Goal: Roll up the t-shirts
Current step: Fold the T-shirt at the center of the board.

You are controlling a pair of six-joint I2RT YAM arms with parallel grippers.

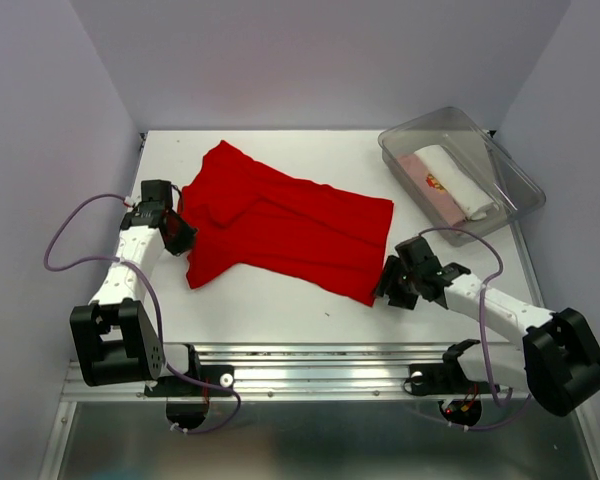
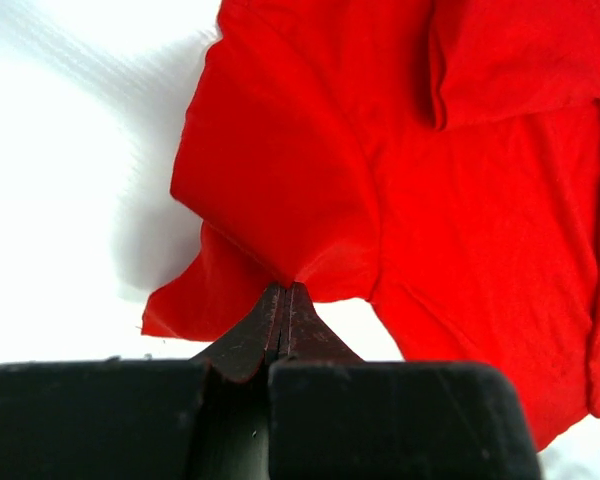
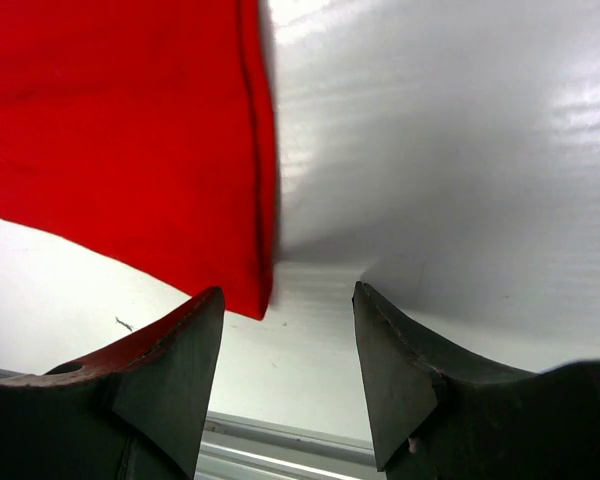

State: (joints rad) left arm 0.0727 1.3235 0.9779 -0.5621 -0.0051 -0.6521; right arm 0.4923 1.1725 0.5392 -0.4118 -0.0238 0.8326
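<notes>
Two grippers address one red t-shirt (image 1: 290, 225), which lies spread and creased on the table (image 1: 280, 320). My left gripper (image 2: 285, 292) is clenched on a pinch of the cloth: in its wrist view the fabric tents up to the closed tips, and the bulk of the shirt lies ahead of the jaws and off to one side. My right gripper (image 3: 288, 300) stands released and holds nothing. The hemmed corner of the shirt sits just ahead of the finger (image 3: 170, 380) on the left of that wrist view, with bare table ahead of the other finger. I judge the step in hand to be securing a second hold on the shirt so that a roll can start. To do it well, I would shift the right jaws sideways until the hem lies squarely between them, lower until the tips touch the table, then close on the hem only (a grab through several layers will likely skew the roll). Keep both grips level and the edge taut before turning it over. A white roll (image 1: 458, 180) and a pink roll (image 1: 425, 190) lie in the clear bin (image 1: 510, 170), well beyond the right jaws.
</notes>
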